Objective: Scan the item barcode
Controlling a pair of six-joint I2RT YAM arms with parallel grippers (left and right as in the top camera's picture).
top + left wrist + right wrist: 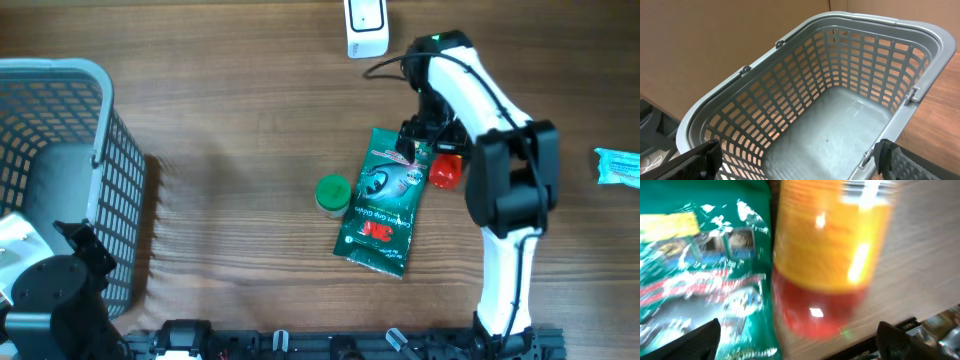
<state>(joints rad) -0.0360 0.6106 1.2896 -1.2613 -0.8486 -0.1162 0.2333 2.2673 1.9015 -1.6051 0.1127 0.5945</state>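
**Overhead:** The right gripper (pixel 428 152) hangs low over the middle of the table (pixel 230 100), nose down on a red bottle (pixel 447 170) with an orange label; the bottle lies on its side against the upper right edge of a green glove packet (pixel 385 205), which lies flat; a green-lidded jar (pixel 332 195) stands just left of the packet and a blue packet (pixel 618 165) lies at the far right edge; the white scanner (pixel 366 28) sits at the far edge, well apart from all of them, so an item would likely have to be carried up to it; the grey basket (pixel 60 70) waits at the left, seemingly for goods once scanned.

**Left wrist:** The left gripper (pixel 797 160) hovers over the basket's open mouth, jaws wide apart and holding nothing; it appears parked out of the way, leaving the work to the other arm.

**Right wrist:** The picture is blurred; the bottle fills the space between the jaws, which stand wide apart on either side without pinching it, and the packet lies close on the left; the bottle looks like the item chosen for scanning, resting on the table and not yet lifted; a pale label patch shows near its far end, too smeared to tell whether it bears the barcode.
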